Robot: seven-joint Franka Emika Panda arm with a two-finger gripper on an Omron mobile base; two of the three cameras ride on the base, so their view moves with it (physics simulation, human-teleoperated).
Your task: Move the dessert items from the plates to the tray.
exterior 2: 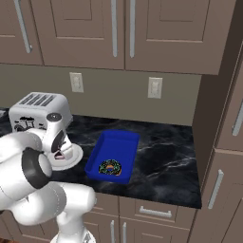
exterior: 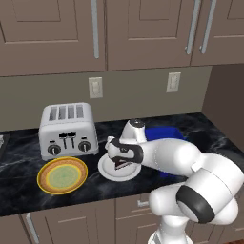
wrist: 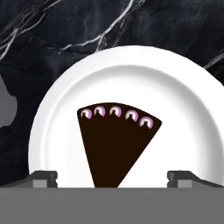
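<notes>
claw (wrist: 112, 179) wide open, above cake wedge (wrist: 116, 144)

Counted: two plates, white (exterior: 107, 170) and orange-rimmed (exterior: 62, 175); one cake wedge (wrist: 115, 142); one donut (exterior 2: 110, 167); one blue tray (exterior 2: 116, 142); one toaster (exterior: 68, 129).

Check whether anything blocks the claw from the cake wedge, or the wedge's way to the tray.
Nothing visible does. The open claw hangs straight over the cake wedge on the white plate; bare counter separates plate and blue tray.
</notes>
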